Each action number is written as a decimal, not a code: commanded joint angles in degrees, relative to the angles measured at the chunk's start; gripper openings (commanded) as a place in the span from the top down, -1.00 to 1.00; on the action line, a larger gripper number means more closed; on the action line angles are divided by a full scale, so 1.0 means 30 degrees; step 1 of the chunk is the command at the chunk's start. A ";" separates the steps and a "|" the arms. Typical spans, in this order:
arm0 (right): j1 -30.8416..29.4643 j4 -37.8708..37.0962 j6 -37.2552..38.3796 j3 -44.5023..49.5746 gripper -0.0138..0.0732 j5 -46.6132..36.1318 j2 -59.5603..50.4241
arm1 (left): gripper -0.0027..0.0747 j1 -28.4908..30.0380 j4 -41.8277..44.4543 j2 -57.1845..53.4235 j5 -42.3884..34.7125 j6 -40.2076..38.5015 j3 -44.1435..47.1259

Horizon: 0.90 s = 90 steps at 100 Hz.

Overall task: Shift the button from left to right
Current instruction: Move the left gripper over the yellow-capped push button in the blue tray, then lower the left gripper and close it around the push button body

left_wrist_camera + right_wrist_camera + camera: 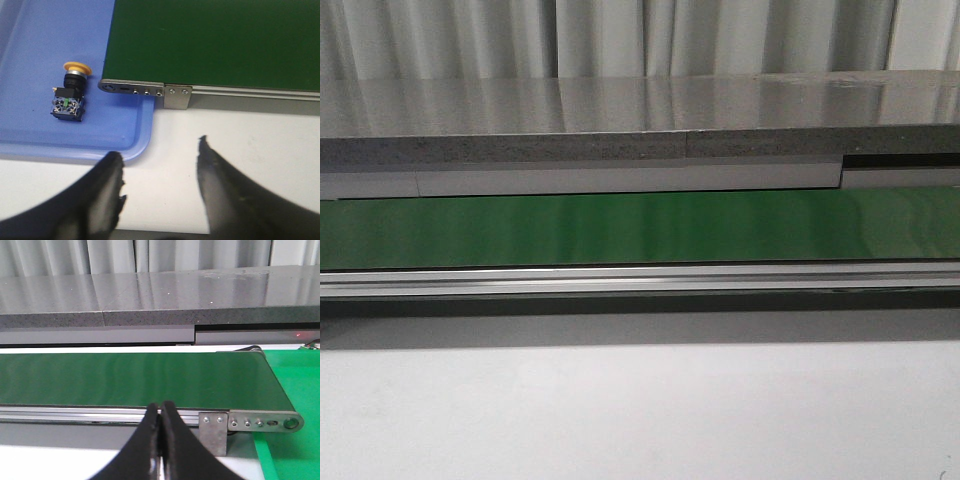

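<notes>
The button [71, 92], with a yellow mushroom head and a black body with bluish-green marks, lies on its side in a blue tray [45, 135] in the left wrist view. My left gripper [159, 152] is open and empty over the white table, apart from the button, near the tray's corner. My right gripper [160, 407] is shut and empty, in front of the conveyor's rail. Neither gripper nor the button shows in the front view.
A green conveyor belt [640, 228] with a metal rail [640, 280] runs across, shown also in the left wrist view [215, 45] and the right wrist view [135, 377]. A grey shelf [620, 120] stands behind. A green surface [292, 450] lies past the belt's right end.
</notes>
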 commanded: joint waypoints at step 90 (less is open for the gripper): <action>0.0034 -0.0183 0.0047 -0.0287 0.84 -0.1572 -0.0372 | -0.67 0.4336 0.2439 0.6194 0.1159 -0.0008 -0.5052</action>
